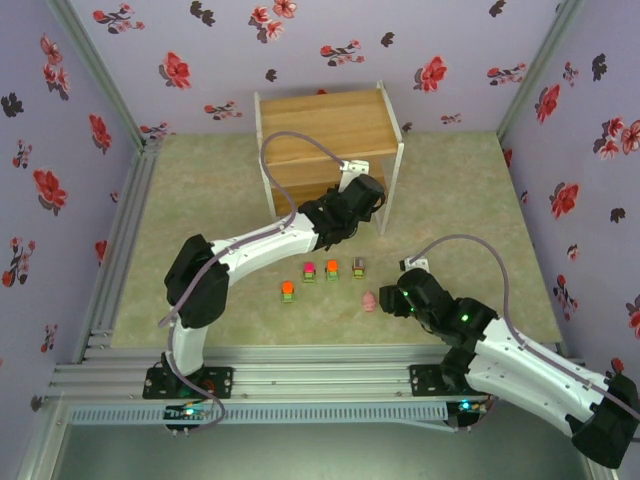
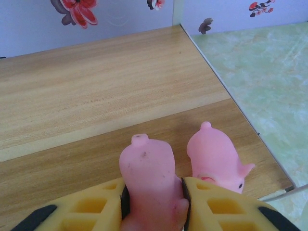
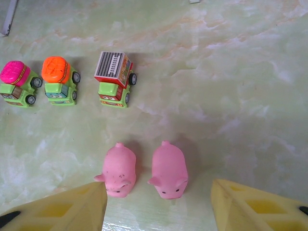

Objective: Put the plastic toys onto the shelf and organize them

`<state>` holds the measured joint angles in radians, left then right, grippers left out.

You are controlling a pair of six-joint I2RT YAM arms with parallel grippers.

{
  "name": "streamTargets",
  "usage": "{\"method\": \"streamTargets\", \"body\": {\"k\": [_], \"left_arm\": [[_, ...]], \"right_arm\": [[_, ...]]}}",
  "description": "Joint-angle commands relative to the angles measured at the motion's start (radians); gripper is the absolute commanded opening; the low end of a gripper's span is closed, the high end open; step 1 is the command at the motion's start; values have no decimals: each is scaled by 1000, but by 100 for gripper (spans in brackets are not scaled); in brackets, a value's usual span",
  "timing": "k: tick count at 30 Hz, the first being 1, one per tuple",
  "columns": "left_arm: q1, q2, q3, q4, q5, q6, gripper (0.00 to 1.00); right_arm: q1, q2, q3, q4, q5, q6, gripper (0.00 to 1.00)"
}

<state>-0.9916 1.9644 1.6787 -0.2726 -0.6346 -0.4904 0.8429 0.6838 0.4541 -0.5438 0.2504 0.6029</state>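
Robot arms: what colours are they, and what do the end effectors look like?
The left arm and right arm are white tubes with chunky black joints. A grey cable loops along each one, and tiny green lights glow on the right arm. The left end effector and right end effector have yellow fingers with hollow square cells and black patches.

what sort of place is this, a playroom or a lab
Probably a robot test booth, not a home: flowered panels box in a small table, and two arms are bolted to a metal rail at its edge.
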Motion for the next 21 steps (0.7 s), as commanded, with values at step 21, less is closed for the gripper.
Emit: {"method": "streamTargets", "body": {"k": [21], "left_arm": [[-12, 5, -78, 86, -44, -13, 33]], "right_arm": [[5, -2, -9, -4, 15, 3, 60]]}}
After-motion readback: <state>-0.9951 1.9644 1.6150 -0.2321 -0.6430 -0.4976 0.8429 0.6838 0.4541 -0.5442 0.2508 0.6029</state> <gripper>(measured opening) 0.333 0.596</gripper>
